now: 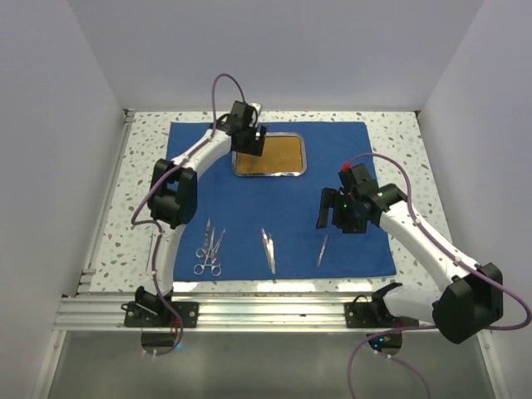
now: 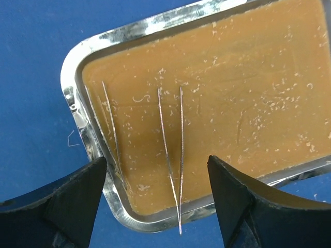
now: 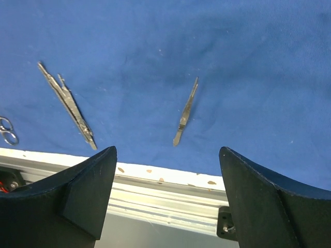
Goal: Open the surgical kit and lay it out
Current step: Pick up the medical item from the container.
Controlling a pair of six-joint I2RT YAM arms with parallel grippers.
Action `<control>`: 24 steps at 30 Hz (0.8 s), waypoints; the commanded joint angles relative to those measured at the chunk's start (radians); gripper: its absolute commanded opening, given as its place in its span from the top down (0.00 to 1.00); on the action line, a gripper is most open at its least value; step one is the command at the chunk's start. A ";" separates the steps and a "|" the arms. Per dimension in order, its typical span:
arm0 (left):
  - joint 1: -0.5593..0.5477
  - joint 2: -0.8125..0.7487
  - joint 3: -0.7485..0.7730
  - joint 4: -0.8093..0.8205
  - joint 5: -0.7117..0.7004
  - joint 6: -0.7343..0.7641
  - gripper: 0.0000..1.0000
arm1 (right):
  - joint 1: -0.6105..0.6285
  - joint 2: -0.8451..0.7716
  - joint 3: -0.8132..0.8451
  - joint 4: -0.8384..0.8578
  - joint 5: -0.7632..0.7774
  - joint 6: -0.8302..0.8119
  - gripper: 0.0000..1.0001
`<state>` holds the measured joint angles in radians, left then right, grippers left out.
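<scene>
The left arm is stretched far across the blue cloth wrap (image 1: 283, 208), its pincer (image 1: 249, 137) spread wide over the tray (image 1: 270, 174) corner. Fine tweezers (image 2: 178, 209) inside are shown only by the wrist view. The right arm is bent low, its pincer (image 1: 331, 209) held wide above small forceps (image 3: 186, 111).

Left arm (image 1: 199, 151) and right arm (image 1: 424, 239) are white tubes with chunky black joints, a purple cable (image 1: 226, 79) each, black wedge fingers (image 2: 62, 206), green light (image 1: 343, 202) on the right one.
</scene>
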<state>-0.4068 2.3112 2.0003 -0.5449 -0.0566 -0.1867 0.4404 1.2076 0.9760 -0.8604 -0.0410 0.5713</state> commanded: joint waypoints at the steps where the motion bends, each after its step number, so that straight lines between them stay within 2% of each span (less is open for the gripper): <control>1: -0.006 -0.024 -0.044 0.037 -0.006 0.035 0.19 | 0.003 0.021 0.039 -0.031 0.018 -0.014 0.16; 10: -0.036 -0.015 -0.103 0.045 -0.020 0.043 0.38 | 0.003 0.032 0.053 -0.035 0.013 -0.013 0.17; 11: -0.036 -0.012 -0.107 0.043 -0.020 0.041 0.49 | 0.003 0.029 0.052 -0.035 0.015 -0.011 0.17; 13: -0.036 -0.004 -0.106 0.042 -0.020 0.038 0.62 | 0.001 0.021 0.047 -0.038 0.015 -0.010 0.18; 14: -0.036 -0.001 -0.103 0.040 -0.020 0.038 0.76 | 0.001 0.020 0.046 -0.040 0.015 -0.011 0.18; 16: -0.036 0.010 -0.088 0.034 -0.022 0.041 0.88 | 0.003 0.014 0.041 -0.040 0.016 -0.010 0.18; 18: -0.036 0.023 -0.069 0.016 -0.025 0.043 0.94 | 0.003 0.010 0.043 -0.040 0.016 -0.008 0.18; 19: -0.036 0.036 -0.049 0.008 -0.025 0.044 1.00 | 0.003 0.010 0.044 -0.040 0.016 -0.010 0.18; 24: -0.036 0.036 0.017 -0.024 -0.002 0.027 1.00 | 0.003 0.015 0.102 -0.014 -0.002 -0.031 0.18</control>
<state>-0.4461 2.3436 1.9530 -0.5491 -0.0662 -0.1543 0.4404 1.2430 0.9962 -0.8875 -0.0391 0.5640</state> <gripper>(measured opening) 0.018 0.822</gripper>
